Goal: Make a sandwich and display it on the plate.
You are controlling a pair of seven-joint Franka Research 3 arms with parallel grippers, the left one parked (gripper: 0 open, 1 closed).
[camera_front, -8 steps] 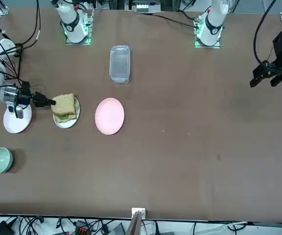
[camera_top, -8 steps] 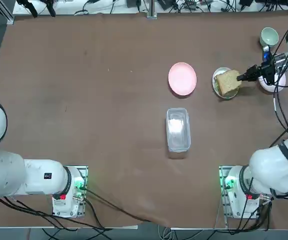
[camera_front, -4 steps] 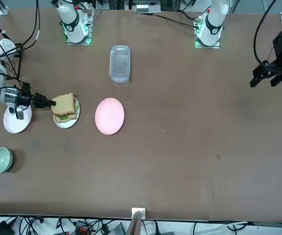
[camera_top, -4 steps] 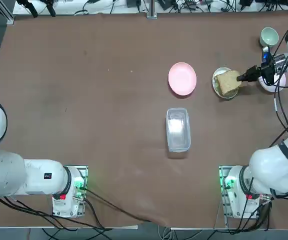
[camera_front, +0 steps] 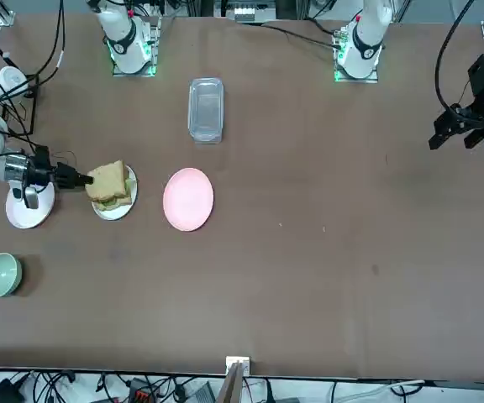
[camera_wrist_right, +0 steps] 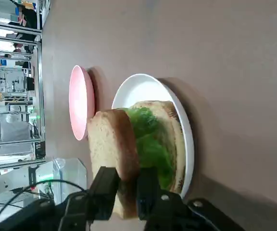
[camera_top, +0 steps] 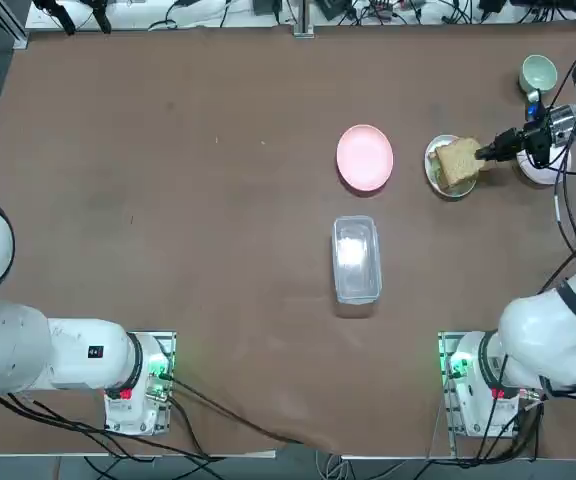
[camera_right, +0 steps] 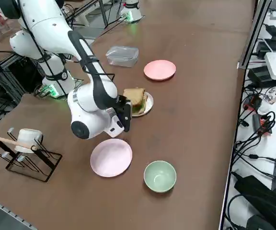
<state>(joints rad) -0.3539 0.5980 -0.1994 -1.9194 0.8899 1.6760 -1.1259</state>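
With my gripper [camera_wrist_right: 127, 192] loosely pinching the top toast [camera_wrist_right: 113, 154], tilted over the sandwich [camera_top: 456, 164] on the plate [camera_wrist_right: 150, 86] just ahead, a crooked release could slide it off.

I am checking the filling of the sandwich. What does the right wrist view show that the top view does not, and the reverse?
Only the right wrist view shows the green lettuce between the two bread slices, and the top slice standing between the fingers of the right gripper.

Only the top view shows the green bowl and the second pale plate under the wrist.

Both show the sandwich on the white plate, the pink plate and the clear box.
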